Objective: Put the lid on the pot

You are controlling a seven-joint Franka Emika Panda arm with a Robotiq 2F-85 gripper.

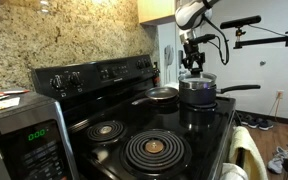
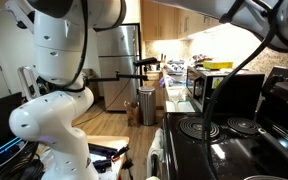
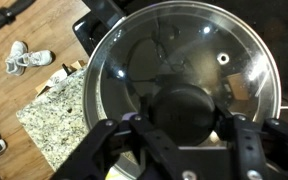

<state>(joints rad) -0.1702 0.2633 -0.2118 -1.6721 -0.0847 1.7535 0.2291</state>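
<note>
In the wrist view the clear glass lid (image 3: pixel 184 60) with its steel rim fills most of the picture. My gripper (image 3: pixel 184 118) is shut on its black centre knob (image 3: pixel 182 112). In an exterior view the dark pot (image 1: pixel 197 94) stands at the far right of the stove with its long handle pointing right. The lid (image 1: pixel 197 78) rests on or just above the pot's rim, and my gripper (image 1: pixel 193 66) reaches straight down onto it. The pot and lid are almost wholly hidden in the other exterior view.
A silvery shallow pan (image 1: pixel 162 95) sits on the back burner just left of the pot. Coil burners (image 1: pixel 155 148) lie in front on the black stovetop. A microwave (image 1: pixel 19 135) stands at the near left. The robot's white base (image 2: pixel 54 120) shows beside the stove.
</note>
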